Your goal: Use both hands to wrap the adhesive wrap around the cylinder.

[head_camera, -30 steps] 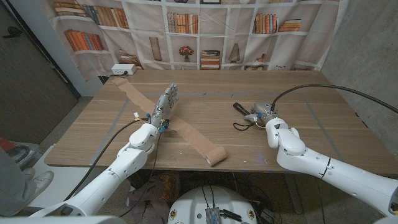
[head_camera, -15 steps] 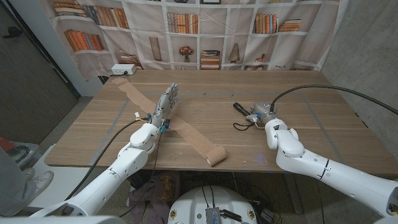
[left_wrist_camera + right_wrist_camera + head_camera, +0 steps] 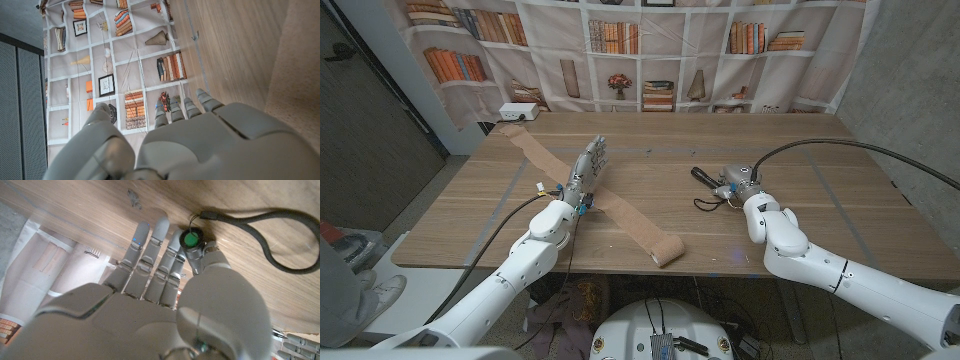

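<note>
From the head camera, a tan adhesive wrap (image 3: 588,196) runs diagonally across the wooden counter (image 3: 650,150), its rolled end on the cylinder (image 3: 669,252) at the counter's near edge. The left hand (image 3: 588,166) stands on edge over the strip, fingers straight and apart, holding nothing. The right hand (image 3: 735,183) lies well apart from the wrap.

The left wrist camera shows straight fingers (image 3: 207,102) beside the strip (image 3: 295,75).

The right wrist camera shows fingers (image 3: 150,250) and thumb closing on a black flashlight, beside a black cable (image 3: 270,235).

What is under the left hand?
The left hand is over the tan wrap strip laid across the wooden table; whether it touches the strip cannot be told.
</note>
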Robot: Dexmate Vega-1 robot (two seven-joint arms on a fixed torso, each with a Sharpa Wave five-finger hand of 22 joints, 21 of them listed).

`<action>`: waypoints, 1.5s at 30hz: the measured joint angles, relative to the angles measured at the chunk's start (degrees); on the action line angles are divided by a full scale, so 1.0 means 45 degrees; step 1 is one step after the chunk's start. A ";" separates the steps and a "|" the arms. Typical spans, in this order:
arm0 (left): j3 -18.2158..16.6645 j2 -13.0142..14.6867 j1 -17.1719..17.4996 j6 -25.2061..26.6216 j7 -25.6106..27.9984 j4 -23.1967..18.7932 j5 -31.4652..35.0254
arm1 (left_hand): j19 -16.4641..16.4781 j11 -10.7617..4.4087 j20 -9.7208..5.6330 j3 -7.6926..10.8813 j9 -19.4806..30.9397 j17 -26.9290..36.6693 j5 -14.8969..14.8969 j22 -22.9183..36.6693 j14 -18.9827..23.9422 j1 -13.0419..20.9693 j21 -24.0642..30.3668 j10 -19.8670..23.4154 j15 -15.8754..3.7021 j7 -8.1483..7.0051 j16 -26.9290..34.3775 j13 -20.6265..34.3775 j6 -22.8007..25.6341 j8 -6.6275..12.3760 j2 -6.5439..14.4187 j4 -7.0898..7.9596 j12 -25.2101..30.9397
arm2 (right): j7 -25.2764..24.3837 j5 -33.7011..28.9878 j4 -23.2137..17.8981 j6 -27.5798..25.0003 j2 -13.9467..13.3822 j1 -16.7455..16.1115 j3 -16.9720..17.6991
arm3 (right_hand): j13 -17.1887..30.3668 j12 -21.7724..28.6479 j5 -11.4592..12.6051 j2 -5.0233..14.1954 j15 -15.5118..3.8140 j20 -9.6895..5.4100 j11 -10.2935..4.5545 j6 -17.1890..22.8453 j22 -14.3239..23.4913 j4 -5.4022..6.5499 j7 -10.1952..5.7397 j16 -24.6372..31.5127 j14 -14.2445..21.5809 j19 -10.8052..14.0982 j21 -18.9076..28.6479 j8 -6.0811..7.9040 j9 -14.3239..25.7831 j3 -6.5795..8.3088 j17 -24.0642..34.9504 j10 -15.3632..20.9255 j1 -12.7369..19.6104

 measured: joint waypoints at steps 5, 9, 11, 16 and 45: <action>-0.0001 -0.0006 0.0001 -0.0002 -0.0010 0.0000 -0.0008 | 0.0000 0.0000 0.0000 0.0000 0.0000 0.0000 0.0000 0.0000 0.0000 0.0030 0.0000 0.0000 0.0000 0.0000 0.0000 0.0000 0.0000 0.0000 -0.0031 0.0000 0.0000 | -0.0455 0.0005 -0.0067 0.0318 -0.0047 -0.0270 0.0291 | 0.0117 -0.0107 -0.0007 -0.0081 -0.0062 0.0079 0.0037 0.0036 0.0107 -0.0039 -0.0030 -0.0100 0.0157 -0.0299 0.0731 -0.0051 0.0101 -0.0040 0.0208 0.0037 0.0083; -0.0001 -0.0026 0.0001 -0.0002 -0.0024 0.0000 -0.0013 | 0.0000 0.0000 0.0000 0.0001 0.0000 0.0000 0.0000 0.0000 0.0000 0.0028 0.0000 0.0001 0.0000 0.0000 0.0000 0.0000 0.0000 0.0000 -0.0030 0.0000 0.0000 | -0.0862 0.0019 -0.0208 0.0568 -0.0137 -0.0539 0.0588 | 0.0190 -0.0221 -0.0054 -0.0029 -0.0063 0.0078 0.0037 0.0479 0.0084 -0.0040 -0.0386 -0.0190 0.0158 -0.0435 0.0879 -0.0165 0.0162 -0.0042 0.0269 0.0039 0.0309; 0.0006 -0.0028 0.0002 -0.0002 -0.0024 0.0000 -0.0013 | 0.0000 0.0000 0.0000 0.0001 0.0000 0.0000 0.0000 0.0000 0.0000 0.0027 0.0000 0.0001 0.0000 0.0000 0.0000 0.0000 0.0000 0.0000 -0.0029 0.0000 0.0000 | -0.1198 0.0015 -0.0208 0.0701 -0.0137 -0.0539 0.0588 | 0.0201 -0.0245 -0.0056 -0.0077 -0.0063 0.0011 0.0037 0.0480 0.0025 -0.0039 -0.0387 -0.0210 0.0158 -0.0501 0.0879 -0.0186 0.0192 -0.0042 0.0294 0.0039 0.0357; 0.0026 0.0017 0.0037 -0.0002 -0.0051 -0.0136 -0.0015 | 0.0001 0.0000 0.0000 -0.0034 0.0000 0.0000 0.0000 0.0000 0.0000 -0.0105 0.0000 0.0001 0.0000 0.0000 0.0000 0.0000 0.0000 0.0000 0.0103 0.0035 0.0000 | -0.2014 -0.0026 -0.0444 0.1109 -0.0296 -0.0911 0.1114 | 0.0217 -0.0253 -0.0026 -0.0093 -0.0063 0.0058 0.0037 0.0501 -0.0049 -0.0024 -0.0408 -0.0247 0.0158 -0.0546 0.0879 -0.0188 0.0284 -0.0058 0.0328 0.0039 0.0375; -0.0095 0.0795 0.0663 0.0385 -0.0115 -0.1868 -0.0012 | 0.0001 0.0000 -0.0001 -0.0036 0.0000 0.0000 0.0000 0.0000 0.0000 -0.0050 0.0000 0.0001 0.0000 0.0046 0.0000 -0.0001 0.0046 0.0000 0.0045 0.0031 0.0000 | -0.6310 -0.0024 -0.0354 0.3633 -0.0508 -0.2476 0.3330 | 0.0445 -0.0307 0.0057 -0.0052 -0.0061 0.0058 0.0037 0.0501 -0.0319 -0.0021 -0.0408 -0.0336 0.0156 -0.0771 0.0933 -0.0270 0.0411 -0.0062 0.0505 0.0039 0.0334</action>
